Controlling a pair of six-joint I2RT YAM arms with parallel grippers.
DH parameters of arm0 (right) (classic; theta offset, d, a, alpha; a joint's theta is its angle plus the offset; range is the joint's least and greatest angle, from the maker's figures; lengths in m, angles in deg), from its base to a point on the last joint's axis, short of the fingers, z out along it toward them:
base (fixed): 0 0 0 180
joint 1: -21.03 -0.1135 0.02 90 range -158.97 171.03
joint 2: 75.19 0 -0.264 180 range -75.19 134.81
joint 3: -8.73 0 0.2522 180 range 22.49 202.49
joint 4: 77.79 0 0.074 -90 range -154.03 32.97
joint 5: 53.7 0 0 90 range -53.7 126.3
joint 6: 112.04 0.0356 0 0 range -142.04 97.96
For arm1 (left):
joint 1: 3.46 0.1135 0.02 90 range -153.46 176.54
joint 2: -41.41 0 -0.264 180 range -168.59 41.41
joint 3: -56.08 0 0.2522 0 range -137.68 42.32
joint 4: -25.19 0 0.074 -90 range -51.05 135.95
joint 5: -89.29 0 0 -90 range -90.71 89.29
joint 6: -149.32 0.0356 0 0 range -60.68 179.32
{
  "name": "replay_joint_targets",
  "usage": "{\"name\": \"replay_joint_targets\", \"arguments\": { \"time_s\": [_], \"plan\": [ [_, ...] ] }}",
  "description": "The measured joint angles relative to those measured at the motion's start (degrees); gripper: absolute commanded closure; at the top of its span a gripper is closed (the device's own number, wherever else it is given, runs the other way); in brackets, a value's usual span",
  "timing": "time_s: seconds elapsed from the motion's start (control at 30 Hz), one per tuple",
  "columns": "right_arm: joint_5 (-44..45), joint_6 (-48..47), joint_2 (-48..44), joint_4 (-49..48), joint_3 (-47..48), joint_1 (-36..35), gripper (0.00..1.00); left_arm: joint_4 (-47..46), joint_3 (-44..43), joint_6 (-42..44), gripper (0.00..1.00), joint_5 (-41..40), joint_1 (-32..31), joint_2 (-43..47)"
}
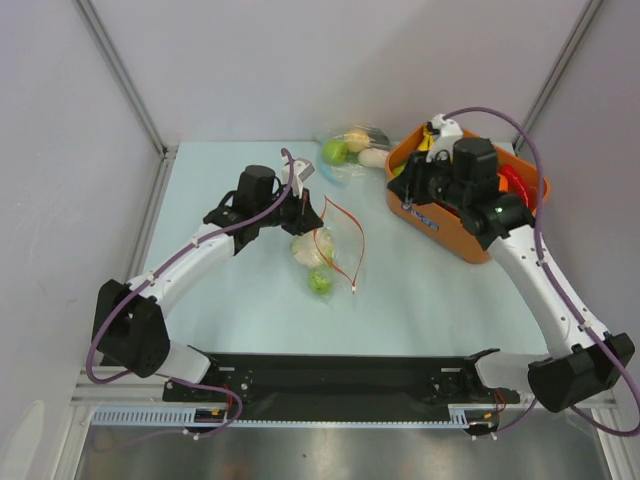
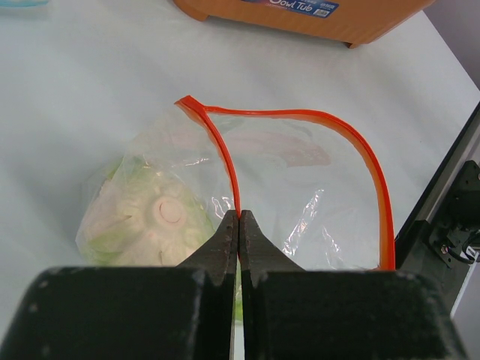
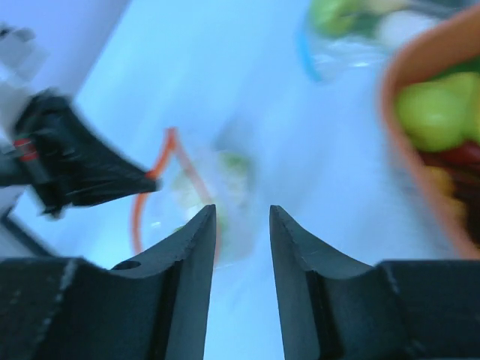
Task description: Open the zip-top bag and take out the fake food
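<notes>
A clear zip-top bag [image 1: 325, 250] lies mid-table [image 1: 220, 300], its orange-red mouth spread into an open loop. The left gripper [image 2: 238, 217] is pressed together, pinching the zip strip. A cauliflower [image 2: 150, 217] and what looks like a green piece [image 1: 320, 281] lie inside, so emptying seems unfinished. The right gripper [image 3: 241, 217], jaws apart and holding nothing, hovers by an orange tub [image 1: 440, 235] holding toy pieces.

An orange tub [image 1: 460, 243] stands far right on the pale worktop [image 1: 430, 310], green and red pieces inside. Just left of it lies a clear bag [image 1: 352, 160] with a green apple [image 1: 335, 152].
</notes>
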Motion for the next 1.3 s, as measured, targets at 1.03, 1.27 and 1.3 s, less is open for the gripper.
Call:
{"name": "replay_joint_targets", "arguments": {
  "time_s": [1.03, 1.27, 1.3],
  "plan": [
    [3.80, 5.51, 22.64, -5.70, -7.91, -27.76, 0.71, 0.92, -0.44, 0.44, 1.00, -1.14, -0.35, 0.09],
    [4.61, 7.80, 23.02, -10.05, -13.70, -28.26, 0.66, 2.03, -0.72, 0.61, 1.00, -3.13, -1.40, 0.39],
    [4.59, 8.48, 23.02, -11.02, -14.56, -28.26, 0.66, 2.25, -0.74, 0.63, 1.00, -3.37, -1.46, 0.42]
  ]
}}
